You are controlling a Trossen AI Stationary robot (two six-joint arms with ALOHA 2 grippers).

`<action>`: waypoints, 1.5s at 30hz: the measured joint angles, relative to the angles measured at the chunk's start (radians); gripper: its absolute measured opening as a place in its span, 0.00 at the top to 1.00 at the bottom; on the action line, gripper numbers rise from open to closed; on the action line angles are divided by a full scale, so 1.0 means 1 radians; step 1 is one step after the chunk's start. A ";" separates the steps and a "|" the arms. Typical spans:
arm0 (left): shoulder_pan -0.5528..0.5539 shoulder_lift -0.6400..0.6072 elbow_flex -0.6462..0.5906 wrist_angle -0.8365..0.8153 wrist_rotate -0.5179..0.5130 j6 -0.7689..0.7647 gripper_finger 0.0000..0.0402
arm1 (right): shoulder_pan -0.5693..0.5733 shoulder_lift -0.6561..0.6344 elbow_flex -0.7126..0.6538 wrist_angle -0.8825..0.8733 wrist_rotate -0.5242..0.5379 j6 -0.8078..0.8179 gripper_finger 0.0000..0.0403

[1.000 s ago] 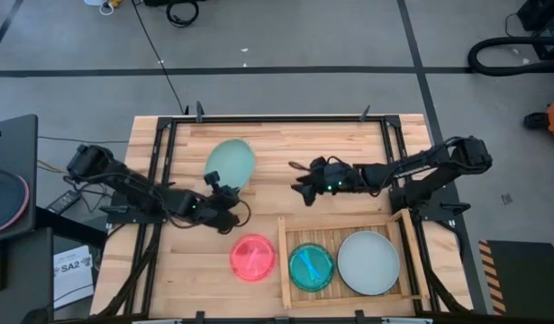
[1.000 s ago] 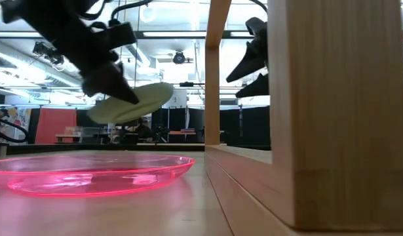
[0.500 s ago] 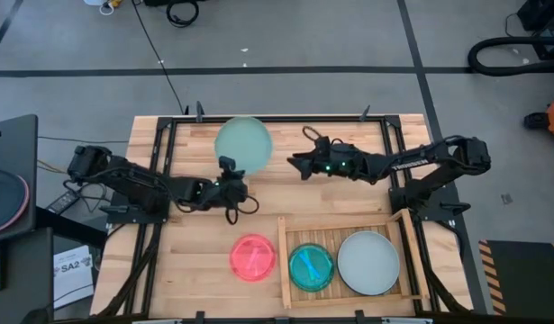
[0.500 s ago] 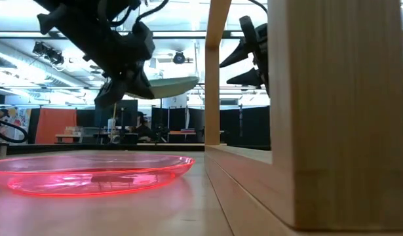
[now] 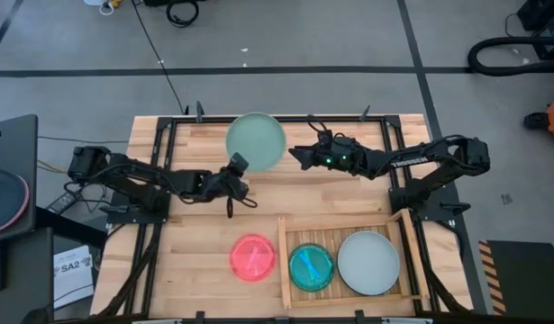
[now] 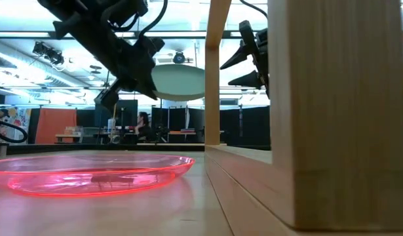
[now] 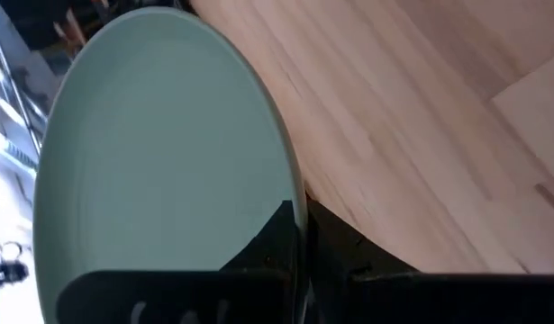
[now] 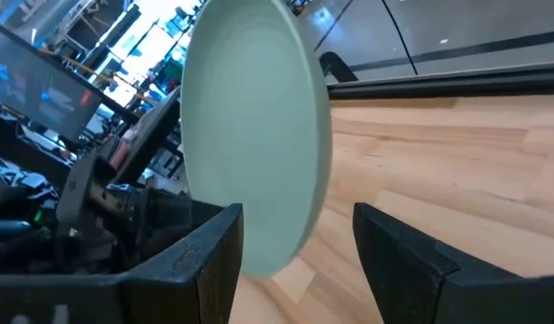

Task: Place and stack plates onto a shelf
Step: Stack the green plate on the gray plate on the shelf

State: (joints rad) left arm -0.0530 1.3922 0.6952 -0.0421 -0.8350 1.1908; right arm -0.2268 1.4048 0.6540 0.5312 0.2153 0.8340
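Jaws of the left gripper point(image 5: 236, 166) pinch the rim of the mint plate point(image 5: 256, 140), holding it off the table at 7 o'clock. Right gripper point(image 5: 296, 156), at the plate's 3 o'clock, has its fingers point(image 8: 200, 261) spread, just short of the rim, gripping nothing.

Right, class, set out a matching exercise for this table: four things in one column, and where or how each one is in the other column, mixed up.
Things:
1. mint plate
2. pink plate
3. cyan plate
4. right gripper

Places or states:
A. lying in the shelf beside a pale plate
B. open, close to the lifted plate's rim
C. held off the table by the left gripper
D. flat on the tabletop, just outside the shelf

Pairs: 1-C, 2-D, 3-A, 4-B
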 joint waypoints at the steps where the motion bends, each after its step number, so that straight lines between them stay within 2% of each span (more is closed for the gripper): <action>1: 0.003 0.000 0.000 0.005 0.013 0.022 0.95 | 0.001 0.000 0.000 0.000 0.000 0.012 0.46; 11: 0.006 0.000 0.000 0.089 0.076 0.153 0.95 | 0.002 0.000 0.000 -0.001 0.045 0.022 0.46; 20: 0.005 0.000 0.000 0.170 0.081 0.301 0.95 | 0.002 0.000 0.000 -0.002 0.045 0.021 0.47; 25: 0.005 0.000 0.000 0.193 0.081 0.320 0.95 | 0.002 0.000 0.000 -0.002 0.045 0.018 0.49; 29: 0.005 0.000 0.000 0.193 0.081 0.320 0.95 | 0.002 0.000 0.000 -0.002 0.045 0.002 0.55; 36: 0.005 0.000 0.000 0.193 0.083 0.324 0.95 | 0.002 0.000 0.000 0.000 0.045 -0.022 0.69; 45: 0.005 0.000 0.000 0.200 0.081 0.321 0.87 | 0.001 0.000 0.000 -0.005 0.049 -0.032 0.87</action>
State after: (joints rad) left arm -0.0479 1.3922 0.6952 0.1578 -0.7536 1.5123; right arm -0.2256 1.4048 0.6540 0.5263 0.2641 0.8025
